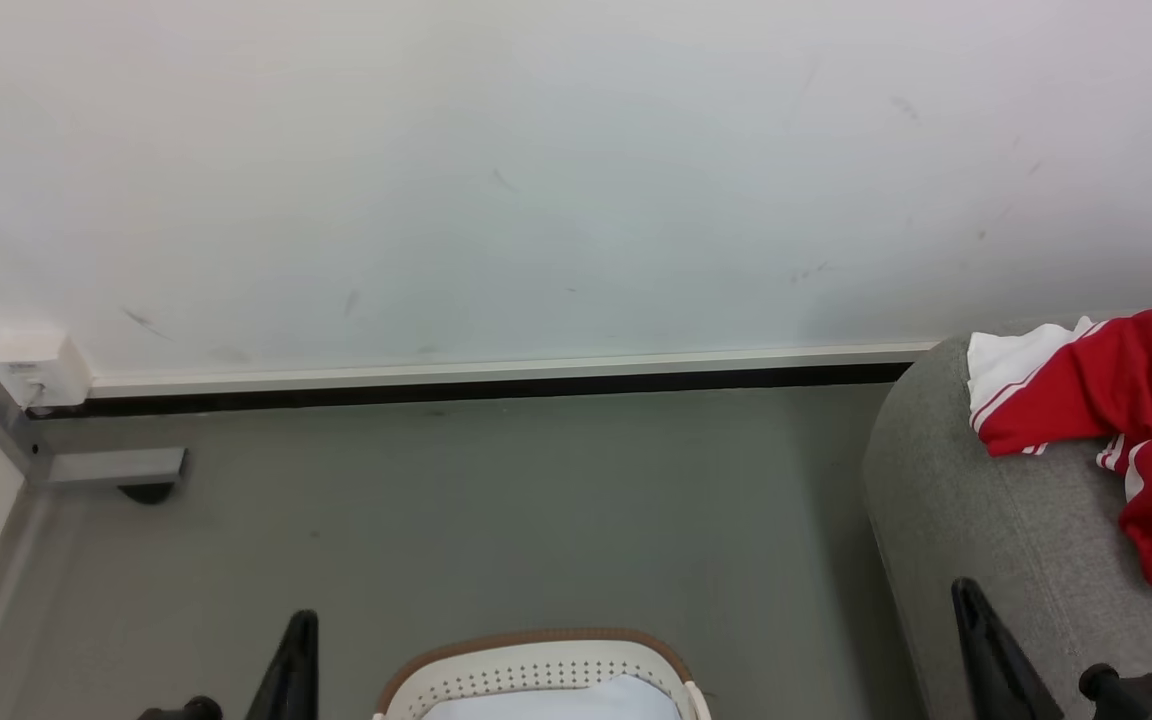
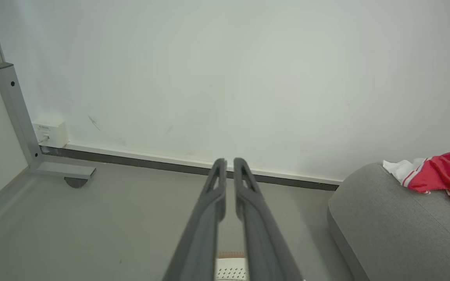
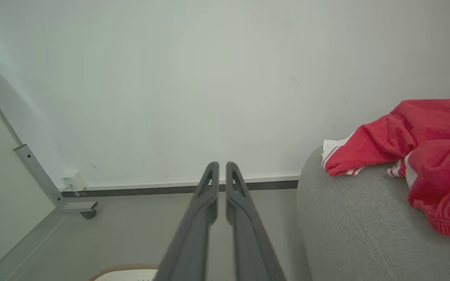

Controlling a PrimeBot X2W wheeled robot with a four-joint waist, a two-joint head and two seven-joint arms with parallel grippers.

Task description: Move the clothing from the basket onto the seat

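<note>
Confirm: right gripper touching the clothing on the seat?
Apart. Right wrist view shows bare seat between the right gripper and the clothing.

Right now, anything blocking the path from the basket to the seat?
Nothing visible. Bare grey floor lies between the cream perforated plastic basket and the light grey upholstered seat; red-and-white clothing already lies on it.

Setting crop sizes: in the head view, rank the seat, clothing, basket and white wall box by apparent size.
1. seat
2. clothing
3. basket, cut off by the bottom edge, so unsure against the clothing
4. white wall box
</note>
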